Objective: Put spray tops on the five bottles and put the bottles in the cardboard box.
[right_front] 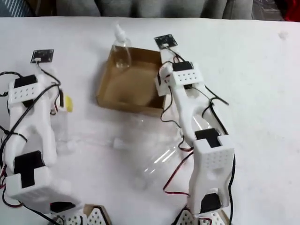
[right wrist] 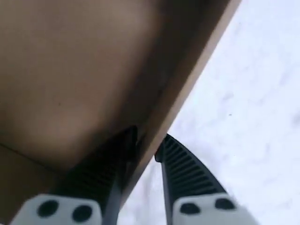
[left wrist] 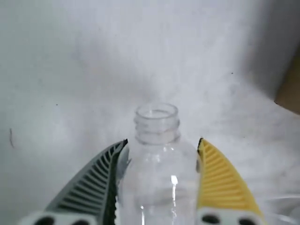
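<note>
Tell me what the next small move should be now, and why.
Probably the right gripper should let go of the brown cardboard box wall it clamps, freeing it to fetch a spray top. The clear plastic bottle held in the left gripper has a bare, open threaded neck, so it isn't ready for the box.

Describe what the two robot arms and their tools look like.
The left arm and right arm are blocky white plastic with black motor blocks, perforated housings and loose black and red cables. The left tool has ribbed fingers, one grey, one yellow; the right tool has two dark ribbed ones. All sit on white bases with dark holes.
</note>
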### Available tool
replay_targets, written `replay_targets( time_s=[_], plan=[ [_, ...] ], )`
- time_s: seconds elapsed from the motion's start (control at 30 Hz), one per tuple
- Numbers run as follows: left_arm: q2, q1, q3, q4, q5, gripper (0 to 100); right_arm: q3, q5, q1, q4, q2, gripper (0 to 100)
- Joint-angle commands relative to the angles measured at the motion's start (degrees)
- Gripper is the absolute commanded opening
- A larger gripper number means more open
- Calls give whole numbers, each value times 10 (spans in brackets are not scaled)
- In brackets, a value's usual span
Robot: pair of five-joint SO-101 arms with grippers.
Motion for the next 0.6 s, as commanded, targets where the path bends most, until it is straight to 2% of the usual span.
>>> replay_targets(
  time_s=[0.0,0.47,0.57],
  plan=[
    [-40,5,-2,-11,5,20,-25,46,5,4,-12,16],
    [-40,7,-2,-11,5,20,-62,118,23,52,-8,19],
    [-40,7,-2,-11,6,20,-62,127,19,62,-8,78]
  ],
)
